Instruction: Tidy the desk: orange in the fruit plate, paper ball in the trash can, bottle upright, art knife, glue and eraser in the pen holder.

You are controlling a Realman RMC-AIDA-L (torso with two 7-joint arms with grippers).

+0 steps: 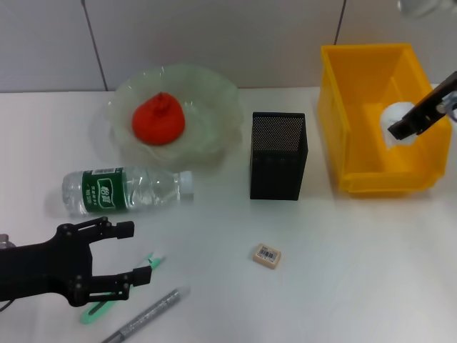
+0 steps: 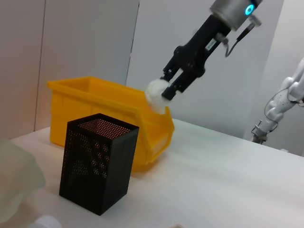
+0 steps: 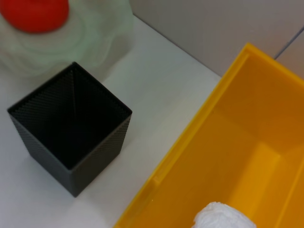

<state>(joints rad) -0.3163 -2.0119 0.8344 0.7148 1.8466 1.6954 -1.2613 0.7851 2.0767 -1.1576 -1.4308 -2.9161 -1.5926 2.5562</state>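
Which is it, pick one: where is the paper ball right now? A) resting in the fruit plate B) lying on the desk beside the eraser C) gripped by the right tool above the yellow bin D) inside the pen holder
C: the right tool is closed on the white paper ball, holding it over the open yellow bin, not yet dropped.

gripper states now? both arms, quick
Left gripper: open, empty, above the desk near the bottle.
Right gripper: shut on the paper ball, over the yellow bin.
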